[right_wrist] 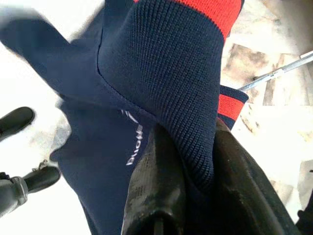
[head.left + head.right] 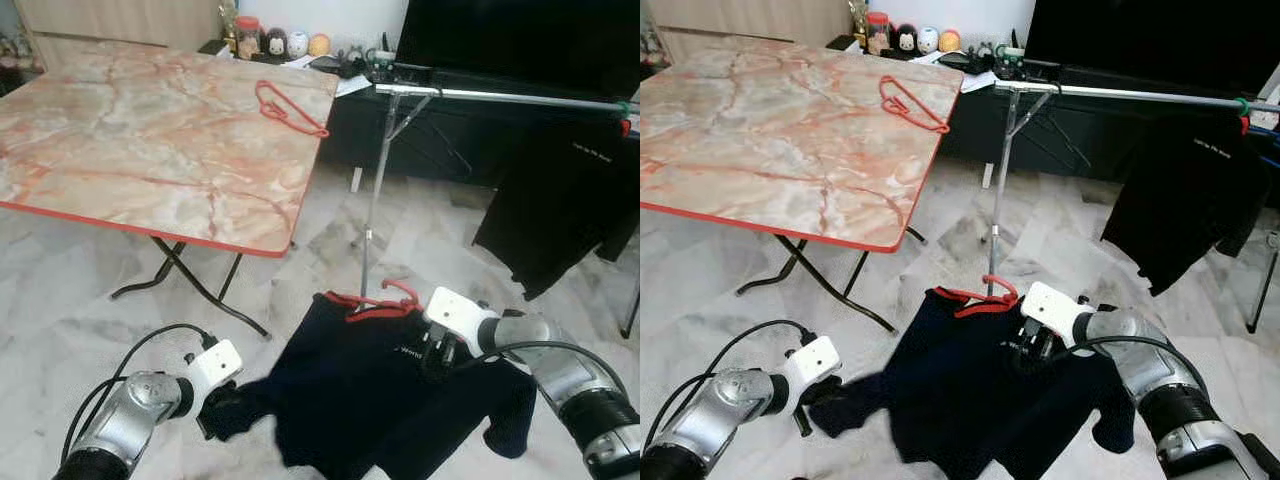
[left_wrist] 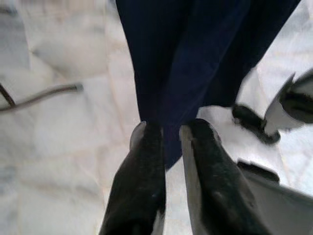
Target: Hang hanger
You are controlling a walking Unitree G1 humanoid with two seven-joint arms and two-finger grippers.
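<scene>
i'm looking down from the head cam at both arms holding up a navy shirt (image 2: 370,395) w/ a red collar over the marble floor (image 2: 70,300). a red hanger (image 2: 385,300) sits in the collar, its hook poking up just in front of the rack's upright pole. right gripper (image 1: 195,161) is clamped on the collar fabric; the wrist cam shows knit cloth squeezed between its 2 black fingers (image 1: 156,186). left gripper (image 3: 171,132) is pinched on the shirt's sleeve end, low on the robot's left, fingers nearly together w/ dark cloth caught between the tips. the shirt hangs stretched between the 2 grippers, white lettering visible near the right one. behind it stands a metal clothes rack (image 2: 380,160), its horizontal bar (image 2: 500,95) running off to the right, a black shirt (image 2: 560,200) already hanging from that bar. to the left, a folding table (image 2: 150,130) w/ a marbled pink top and red edge carries a 2nd red hanger (image 2: 285,108) near its far right corner. small jars and figurines (image 2: 280,42) line a dark cabinet beyond the table.
</scene>
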